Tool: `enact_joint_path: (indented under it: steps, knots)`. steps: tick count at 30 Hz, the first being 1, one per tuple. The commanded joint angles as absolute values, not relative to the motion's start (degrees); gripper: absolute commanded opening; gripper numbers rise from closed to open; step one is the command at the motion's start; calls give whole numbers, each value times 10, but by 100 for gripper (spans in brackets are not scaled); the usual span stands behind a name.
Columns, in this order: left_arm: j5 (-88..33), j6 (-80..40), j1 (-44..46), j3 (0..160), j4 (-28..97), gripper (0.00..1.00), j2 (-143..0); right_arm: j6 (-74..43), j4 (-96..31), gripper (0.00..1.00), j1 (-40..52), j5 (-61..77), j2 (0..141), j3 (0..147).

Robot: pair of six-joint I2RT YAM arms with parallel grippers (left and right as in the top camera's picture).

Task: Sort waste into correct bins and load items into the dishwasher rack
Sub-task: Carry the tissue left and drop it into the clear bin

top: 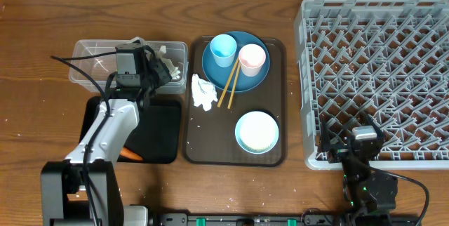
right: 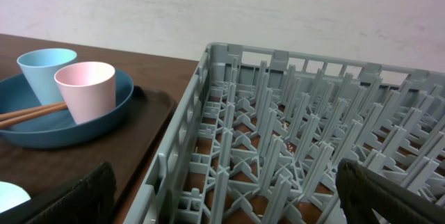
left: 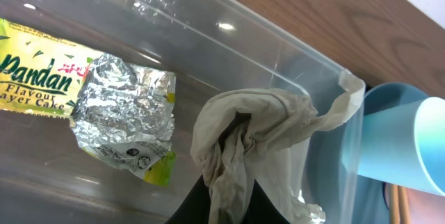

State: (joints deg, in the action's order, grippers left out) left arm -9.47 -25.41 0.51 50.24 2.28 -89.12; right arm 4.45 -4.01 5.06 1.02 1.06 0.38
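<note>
**Left fingers clenched on tissue over the tub; right fingers spread at the rack**

Nearest the robot, the overhead view shows a carrot piece [top: 129, 154] on the near edge of the black tray [top: 158, 131], partly under the left arm. Neither wrist camera sees it. To the right, the white bowl [top: 256, 131] sits at the near end of the brown serving tray [top: 210, 136]. The right wrist view catches only a sliver of the bowl in its lower left corner. The right fingers [right: 76, 197] are spread wide with nothing between them, at the near edge of the dishwasher rack [top: 379, 57], whose pegs fill much of that view.

Further out on the serving tray, a second tissue [top: 203, 91] lies just beside the chopsticks [top: 229, 85]. The chopsticks slant from the tray up onto the blue plate [top: 246, 82]. The light blue cup [top: 223, 49] and the pink cup [top: 252, 59] stand side by side on the plate.

Farthest, the clear tub [top: 88, 71] sits on the table beyond the black tray. From above, the wrist covers the grip itself. The left wrist view shows the left fingers [left: 184, 213] clenched on the crumpled tissue [left: 250, 133], held inside the tub with one end reaching the rim. A yellow-green wrapper [left: 118, 113] lies on the tub floor, partly foil side up.
</note>
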Motion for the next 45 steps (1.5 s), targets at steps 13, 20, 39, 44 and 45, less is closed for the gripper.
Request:
enact_joint_path:
  steps: [13, 20, 39, 44, 45]
  knots:
    - [-83, -242, 3, 517, 5, 30, -897, 46, -43, 99, 49, 6, 10, 3]
    - [-83, -242, 3, 517, -5, 38, -896, 46, -43, 99, 49, 6, 10, 3]
    - [-86, -242, 7, 649, 274, 42, -735, 46, -43, 99, 49, 6, 10, 3]
    - [-86, -242, 48, 740, 470, 66, -756, 46, -43, 99, 49, 6, 10, 3]
    - [-86, -242, 57, 741, 488, 69, -755, 46, -43, 99, 49, 6, 10, 3]
